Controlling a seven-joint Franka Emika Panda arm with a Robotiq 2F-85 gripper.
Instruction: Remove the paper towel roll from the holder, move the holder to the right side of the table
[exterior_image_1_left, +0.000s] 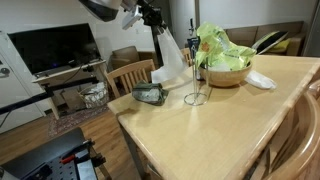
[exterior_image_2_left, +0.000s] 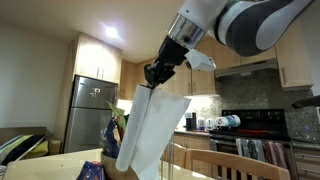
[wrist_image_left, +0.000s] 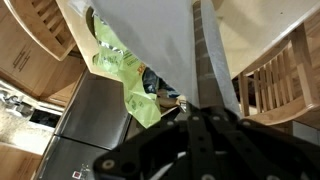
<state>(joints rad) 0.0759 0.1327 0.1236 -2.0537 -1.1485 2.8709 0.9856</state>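
Wrist view has the paper towel roll (wrist_image_left: 150, 40) running straight out from the jaws. In both exterior views it hangs beneath the gripper (exterior_image_2_left: 157, 78), its lower end just above the table (exterior_image_1_left: 200, 135). The jaws are clenched on its top end (white paper pinched between them). The holder (exterior_image_1_left: 196, 88) stands upright on the table.

Warm indoor light; a ceiling lamp (exterior_image_2_left: 110, 33) glares above the fridge (exterior_image_2_left: 88, 110), the worktop (exterior_image_1_left: 220, 130) shines softly, wrist view blurred up close
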